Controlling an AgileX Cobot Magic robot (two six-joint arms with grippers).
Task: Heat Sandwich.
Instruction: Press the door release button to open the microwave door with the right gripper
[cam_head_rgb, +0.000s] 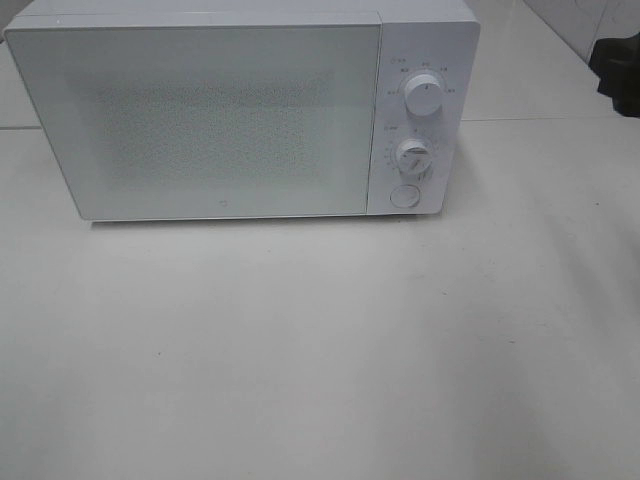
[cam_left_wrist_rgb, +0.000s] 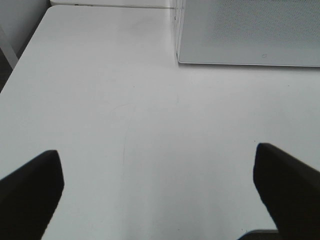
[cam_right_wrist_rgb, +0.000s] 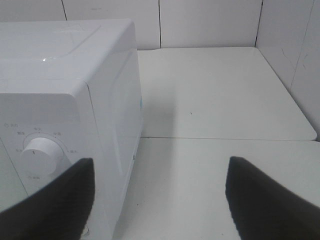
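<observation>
Tabletop (cam_head_rgb: 320, 360): white and matte, with faint scuff lines. It fills the near half of the high view, from 3 through 6 to 9 o'clock.
Left end effector (cam_left_wrist_rgb: 156, 152): spread wide and holding nothing. Its two dark fingers (cam_left_wrist_rgb: 30, 195) stand far apart above the tabletop, and the lower front corner of the microwave is ahead of it.
Right end effector (cam_right_wrist_rgb: 161, 161): also spread wide and holding nothing. It hangs by the control end of the microwave, pointing along that side toward the back.
Microwave (cam_head_rgb: 200, 110): a white box standing on the tabletop at 12 o'clock in the high view, reaching toward 10 o'clock.
Door (cam_head_rgb: 195, 120): shut flush, with a grey speckled window across most of the front.
Upper dial (cam_head_rgb: 424, 95): white, on the panel at 3 o'clock of the door. The right wrist view shows it close by.
Lower dial (cam_head_rgb: 413, 157): at 6 o'clock of the upper dial, near it.
Round button (cam_head_rgb: 404, 195): at 6 o'clock of the lower dial, at the foot of the panel.
Sandwich: no view shows it, so I cannot tell where it is.
Dark shape (cam_head_rgb: 615, 62): at the 2 o'clock edge of the high view, cut off by the frame. I cannot tell what it is.
Wall (cam_right_wrist_rgb: 210, 20): pale panels with seams, rising behind the far edge of the tabletop.
</observation>
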